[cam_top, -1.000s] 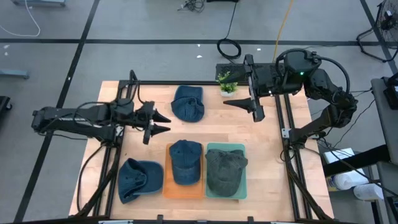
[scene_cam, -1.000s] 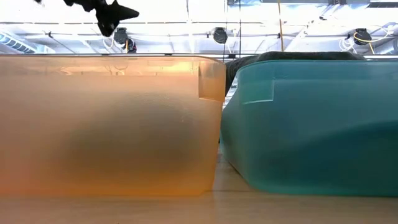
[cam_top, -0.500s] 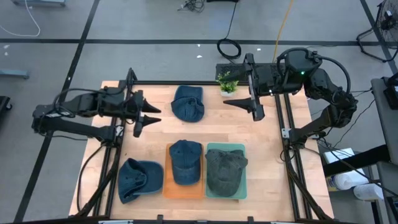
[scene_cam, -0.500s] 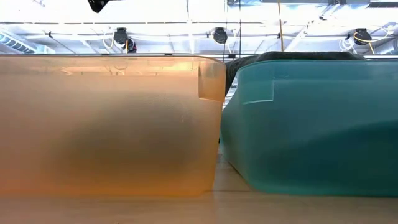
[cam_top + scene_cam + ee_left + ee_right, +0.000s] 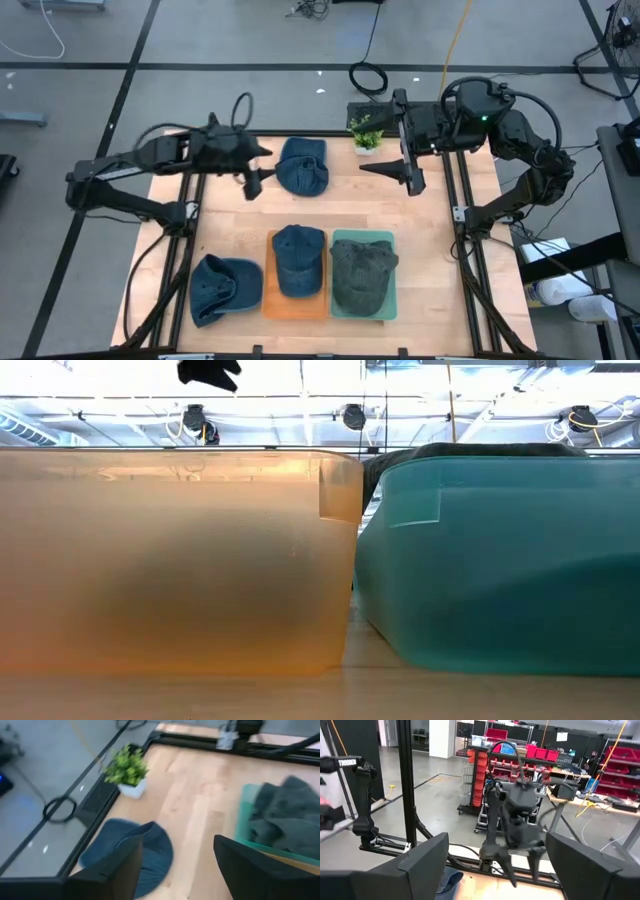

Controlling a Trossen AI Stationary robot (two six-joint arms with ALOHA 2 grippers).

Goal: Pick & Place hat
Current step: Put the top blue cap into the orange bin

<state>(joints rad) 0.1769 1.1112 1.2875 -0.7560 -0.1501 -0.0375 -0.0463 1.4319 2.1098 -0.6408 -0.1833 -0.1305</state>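
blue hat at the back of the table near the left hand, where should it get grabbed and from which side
Probably the soft crown of the blue hat, taken from straight above. It lies flat on the table, so its edges give little to pinch, while the crown cloth bunches up. The open left hand is already beside it; the right hand waits farther off.

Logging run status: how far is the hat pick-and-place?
Done: a blue cap in the orange bin, a grey cap in the teal bin.
In hand: empty open left gripper beside the far blue cap.
Left: that cap and the near-left blue cap. Open right gripper waits.
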